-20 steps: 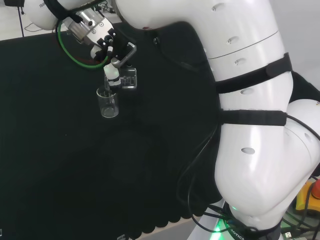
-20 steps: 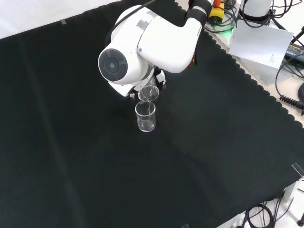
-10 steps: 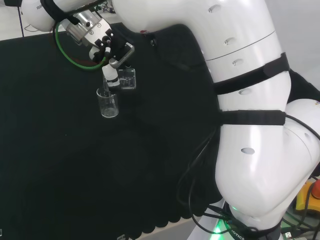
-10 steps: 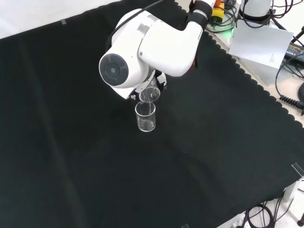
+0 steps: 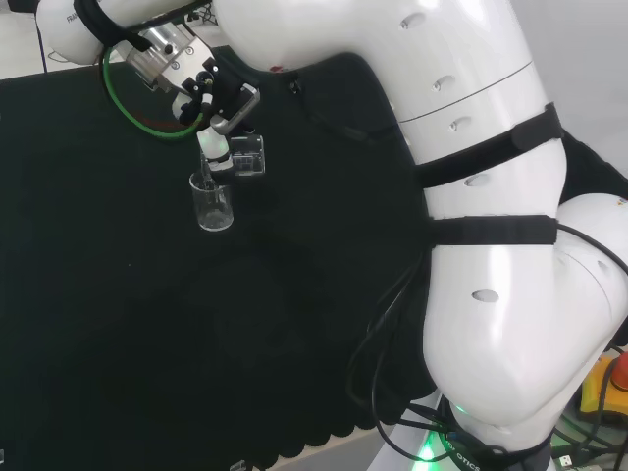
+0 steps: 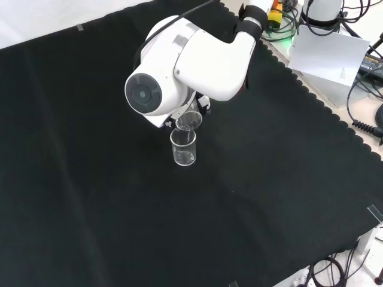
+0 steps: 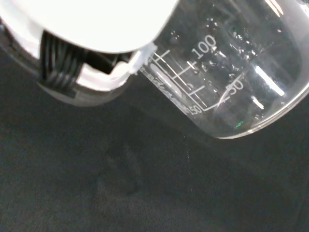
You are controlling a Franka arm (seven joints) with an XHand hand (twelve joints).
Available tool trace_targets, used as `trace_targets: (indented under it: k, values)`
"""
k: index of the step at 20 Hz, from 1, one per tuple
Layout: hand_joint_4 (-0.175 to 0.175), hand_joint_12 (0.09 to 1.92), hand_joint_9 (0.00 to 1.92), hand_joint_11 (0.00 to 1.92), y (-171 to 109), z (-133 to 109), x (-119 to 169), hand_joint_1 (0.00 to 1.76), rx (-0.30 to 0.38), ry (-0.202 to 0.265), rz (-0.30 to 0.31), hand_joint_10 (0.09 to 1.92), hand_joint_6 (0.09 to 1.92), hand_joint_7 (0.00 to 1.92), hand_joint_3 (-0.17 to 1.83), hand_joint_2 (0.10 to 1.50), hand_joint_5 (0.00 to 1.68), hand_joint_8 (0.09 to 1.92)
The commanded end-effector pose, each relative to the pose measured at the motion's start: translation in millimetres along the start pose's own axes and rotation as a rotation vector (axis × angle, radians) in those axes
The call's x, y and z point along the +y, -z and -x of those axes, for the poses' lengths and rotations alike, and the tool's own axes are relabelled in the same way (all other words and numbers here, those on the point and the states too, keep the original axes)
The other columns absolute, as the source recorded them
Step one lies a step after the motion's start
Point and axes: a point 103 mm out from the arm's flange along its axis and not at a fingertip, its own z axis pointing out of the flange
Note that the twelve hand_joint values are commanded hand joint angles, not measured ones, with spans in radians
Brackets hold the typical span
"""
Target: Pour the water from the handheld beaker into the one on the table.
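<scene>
Held beaker (image 5: 249,156): tipped over, its lip right above the standing one, up off the cloth toward the bench's far side in the front view.
Standing beaker (image 6: 184,147): upright on the cloth, just below the tilted one.
Hand (image 5: 218,147): fingers clamped on the held beaker.
Bench (image 6: 90,197): black cloth, scalloped at the right edge.
Arm (image 6: 191,57): white link with grey cap above both beakers.

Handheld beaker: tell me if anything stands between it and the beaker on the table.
Nothing visible does. The handheld beaker, tilted in the hand, hangs just above the rim of the table beaker, with open air between them.
</scene>
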Motion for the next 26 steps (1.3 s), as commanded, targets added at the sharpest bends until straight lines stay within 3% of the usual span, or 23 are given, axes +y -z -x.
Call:
trace_targets:
  k: [1, 8, 26]
  values:
    - [-0.175, 0.78, 1.61, 1.26, 0.7, -2.6, 2.0, 1.31, -0.007, 0.000, -0.001, 0.09, 0.59, 1.34, 0.56, 0.69, 1.29, 0.55]
    - [-0.175, 0.78, 1.61, 1.26, 5.4, -4.9, 1.0, 1.31, -0.036, -0.005, -0.010, 0.09, 0.59, 1.34, 0.56, 0.69, 1.28, 0.55]
    - [-0.175, 0.78, 1.61, 1.26, 10.8, -6.7, 2.6, 1.31, -0.034, -0.010, -0.024, 0.09, 0.60, 1.34, 0.57, 0.69, 1.28, 0.56]
